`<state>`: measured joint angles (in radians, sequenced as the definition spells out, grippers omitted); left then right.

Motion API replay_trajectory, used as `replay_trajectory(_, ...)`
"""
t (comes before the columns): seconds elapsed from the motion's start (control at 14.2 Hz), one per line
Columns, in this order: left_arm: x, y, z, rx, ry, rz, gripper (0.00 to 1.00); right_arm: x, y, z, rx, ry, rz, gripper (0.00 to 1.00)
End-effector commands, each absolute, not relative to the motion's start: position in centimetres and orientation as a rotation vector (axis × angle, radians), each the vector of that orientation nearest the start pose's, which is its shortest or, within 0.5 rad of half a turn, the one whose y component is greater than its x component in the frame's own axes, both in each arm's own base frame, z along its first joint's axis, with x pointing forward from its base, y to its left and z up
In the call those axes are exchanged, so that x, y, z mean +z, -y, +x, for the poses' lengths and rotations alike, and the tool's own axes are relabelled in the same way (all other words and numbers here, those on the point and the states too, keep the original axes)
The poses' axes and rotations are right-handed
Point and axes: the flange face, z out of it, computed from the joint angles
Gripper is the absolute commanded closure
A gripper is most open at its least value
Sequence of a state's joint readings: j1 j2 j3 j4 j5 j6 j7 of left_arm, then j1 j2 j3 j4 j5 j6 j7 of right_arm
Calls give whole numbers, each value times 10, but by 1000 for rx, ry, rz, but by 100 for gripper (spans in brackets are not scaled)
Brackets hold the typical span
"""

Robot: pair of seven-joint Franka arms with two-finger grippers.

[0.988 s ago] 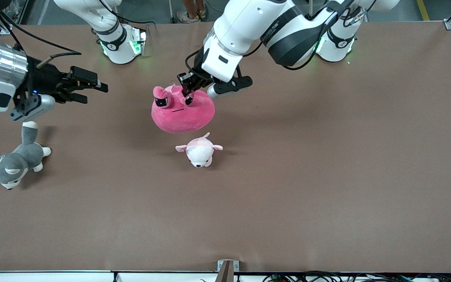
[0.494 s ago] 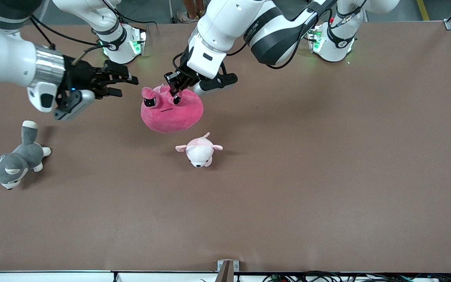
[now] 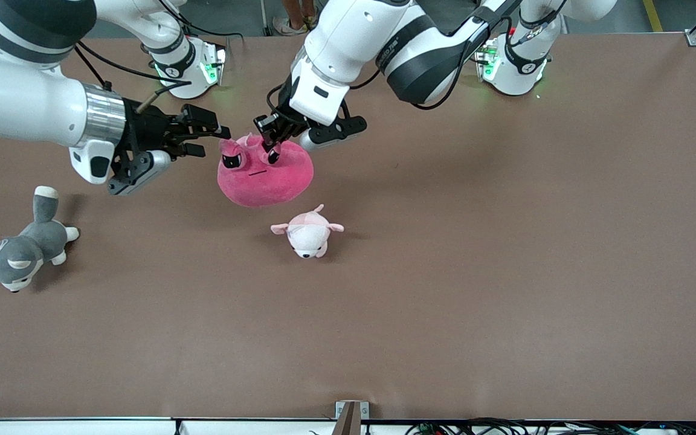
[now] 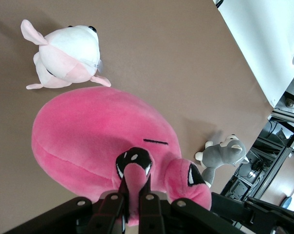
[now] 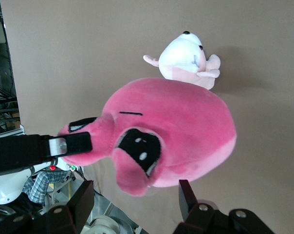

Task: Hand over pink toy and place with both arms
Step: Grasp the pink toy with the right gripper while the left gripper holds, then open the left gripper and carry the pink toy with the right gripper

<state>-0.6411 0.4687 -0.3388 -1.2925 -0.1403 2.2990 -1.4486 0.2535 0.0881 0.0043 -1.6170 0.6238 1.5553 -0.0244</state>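
Handover, receiving approach. The left pincer (image 3: pixel 270 134) is clamped shut on a fold of plush at the top of the pink toy (image 3: pixel 266 175), over one of its eyes, and holds it hanging clear above the counter (image 3: pixel 505 241). The right pincer (image 3: pixel 212 138) stands beside the toy at its ear flap, fingers (image 5: pixel 71 144) spread, holding nothing; in the right wrist view the fingers stand open to either side of the ear flap, short of it, so the toy is not yet between them.

Risks, judged from this arrangement:
- The left grip takes only a small pinch of fabric. A push from the incoming right pincer could drag the fold out and drop the toy.
- If the right pincer closes where it stands, it may catch only the ear flap, or nothing. A release by the left pincer would then let the toy swing or fall.
- The white plush (image 3: pixel 307 232) lies on the counter just below the hanging toy; a dropped toy would land on or against it.
- The two pincers work close together at the toy's top, so their fingers could collide.

The grey plush (image 3: pixel 19 251) lies well apart, under the right arm.
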Motion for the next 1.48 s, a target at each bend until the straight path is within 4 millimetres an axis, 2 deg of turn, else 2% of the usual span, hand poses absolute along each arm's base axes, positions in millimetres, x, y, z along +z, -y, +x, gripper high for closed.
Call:
replay_trajectory(0.0,562,582,455,-73,-764,2377,99,574,-219,538,285,297,-2499,21)
replay_trajectory(0.42,564,581,456,-67,-762,2376,99,558,-222,544,299,298,-2526,21)
replay_trajectory(0.71,564,581,457,-65,-760,2376,99,555,-240,540,274,355,-2581,21)
replay_trajectory(0.85,565,580,457,-63,-758,2376,99,554,-241,539,271,367,-2606,24)
replay_trajectory(0.92,565,580,457,-62,-757,2376,99,554,-238,540,271,362,-2606,29)
replay_trajectory(1.06,566,581,457,-60,-753,2375,99,555,-235,541,273,359,-2606,44)
replay_trajectory(1.2,566,581,457,-58,-753,2370,98,557,-235,541,267,359,-2605,66)
replay_trajectory(1.41,566,581,457,-59,-752,2370,95,559,-235,541,261,362,-2604,88)
